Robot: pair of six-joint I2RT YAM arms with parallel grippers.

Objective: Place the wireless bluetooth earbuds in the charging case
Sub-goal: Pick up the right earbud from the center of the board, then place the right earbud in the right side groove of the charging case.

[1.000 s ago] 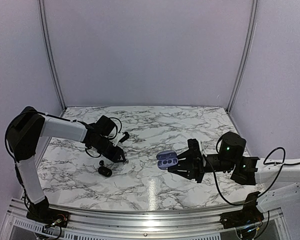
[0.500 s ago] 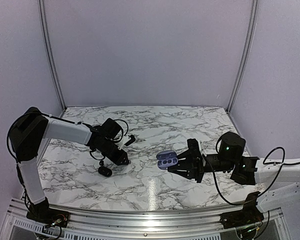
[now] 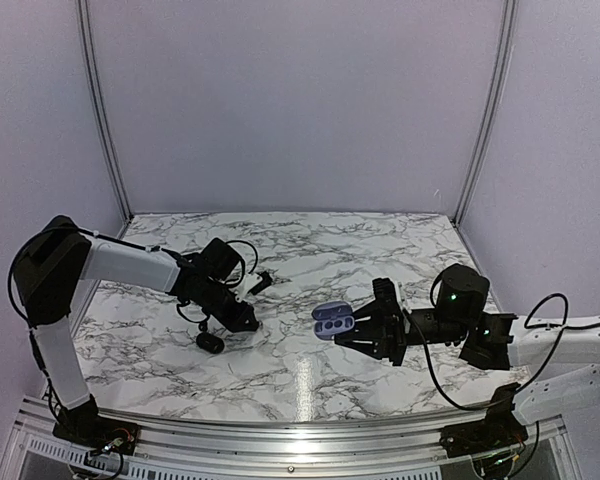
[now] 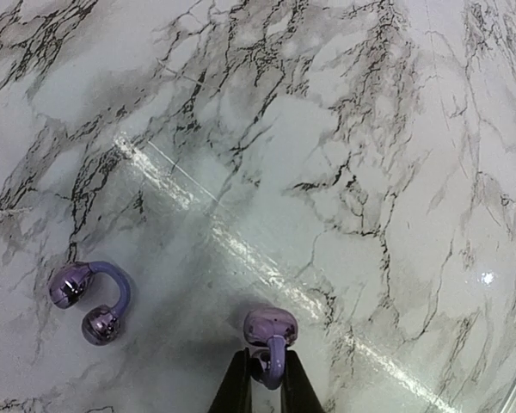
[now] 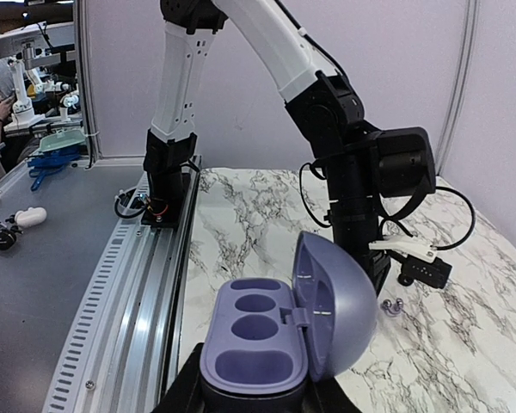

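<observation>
The earbuds here are glossy purple clip-style buds, not black or grey. My left gripper (image 4: 262,383) is shut on one purple earbud (image 4: 269,342) by its curved band, low over the marble. A second purple earbud (image 4: 92,301) lies loose on the marble to its left. In the top view the left gripper (image 3: 244,320) is left of centre. My right gripper (image 3: 354,326) is shut on the purple charging case (image 3: 331,320), lid open and sockets empty (image 5: 262,331). A small earbud (image 5: 391,306) shows on the marble by the left gripper.
A small dark object (image 3: 210,342) lies on the marble table (image 3: 380,250) just near-left of the left gripper. The metal rail (image 3: 280,440) runs along the near edge. Purple walls close off the back and sides.
My left gripper has shifted slightly right and nearer, toward the case. The right gripper and the open case have stayed still.
</observation>
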